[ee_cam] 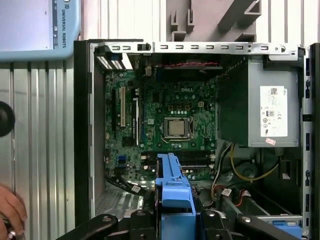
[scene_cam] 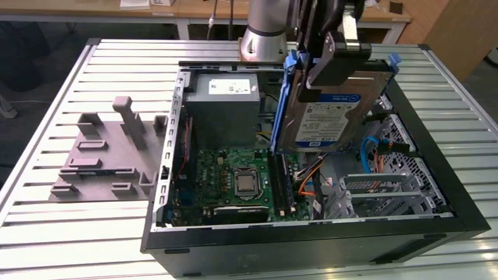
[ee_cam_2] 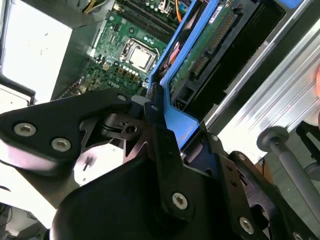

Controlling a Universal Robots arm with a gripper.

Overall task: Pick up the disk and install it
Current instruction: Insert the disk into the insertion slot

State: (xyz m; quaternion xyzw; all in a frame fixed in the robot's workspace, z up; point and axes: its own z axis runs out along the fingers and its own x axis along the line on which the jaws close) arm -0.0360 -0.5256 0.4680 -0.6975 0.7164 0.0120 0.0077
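The disk [scene_cam: 325,119], a silver drive with a blue-and-white label in a blue bracket, hangs nearly upright over the open computer case [scene_cam: 311,236]. My gripper [scene_cam: 336,61] is shut on its upper edge. The disk's lower edge sits just above the case's inside, between the motherboard [scene_cam: 233,175] and the metal drive cage [scene_cam: 389,186]. In the second wrist view the black fingers [ee_cam_2: 165,150] clamp the blue bracket [ee_cam_2: 182,122], and the disk's green circuit board [ee_cam_2: 210,45] faces the camera. In the first wrist view the bracket [ee_cam: 172,192] stands edge-on over the motherboard [ee_cam: 165,125].
A grey power supply box [scene_cam: 224,108] with a white sticker fills the case's far corner. Orange and blue cables [scene_cam: 374,154] lie beside the drive cage. A grey moulded fixture [scene_cam: 109,151] rests on the slatted table at the exterior view's left. A person's hand [ee_cam: 10,210] is beside the case.
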